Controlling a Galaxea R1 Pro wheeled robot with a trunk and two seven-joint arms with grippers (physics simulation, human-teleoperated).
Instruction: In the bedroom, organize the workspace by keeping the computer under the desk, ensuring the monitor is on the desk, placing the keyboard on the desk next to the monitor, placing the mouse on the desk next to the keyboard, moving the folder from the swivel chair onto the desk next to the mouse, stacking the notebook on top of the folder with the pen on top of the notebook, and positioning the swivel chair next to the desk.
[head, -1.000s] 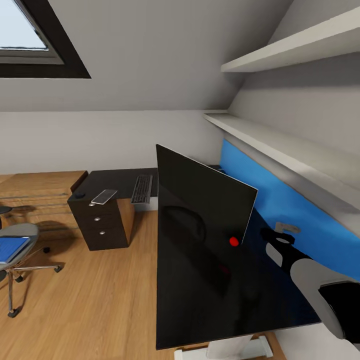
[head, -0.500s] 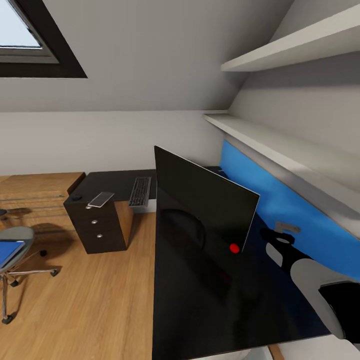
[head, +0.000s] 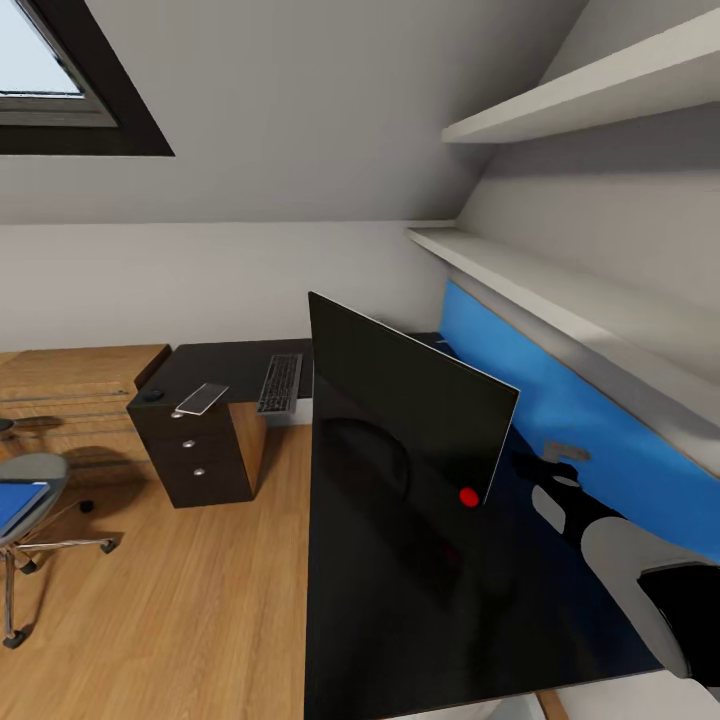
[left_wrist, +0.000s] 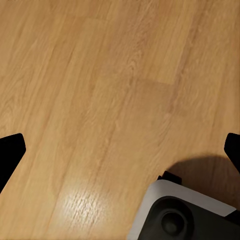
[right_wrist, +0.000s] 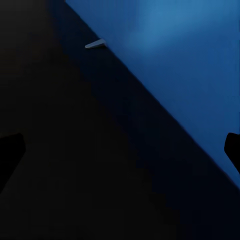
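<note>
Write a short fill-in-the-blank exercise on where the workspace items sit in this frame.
1. The monitor stands on the ____.
2. The blue folder lies on the seat of the ____.
3. The keyboard lies on the far part of the desk, on its ____ top.
4. Under the left end effector lies a ____ floor.

Missing words: desk; swivel chair; black; wooden

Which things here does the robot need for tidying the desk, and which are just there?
For the job:
monitor
keyboard
mouse
desk
blue folder, lying on the swivel chair
right claw, by the monitor's corner

Just there:
wall shelves
blue wall panel
window
wooden floor
small flat grey thing beside the keyboard; too small to tell
</note>
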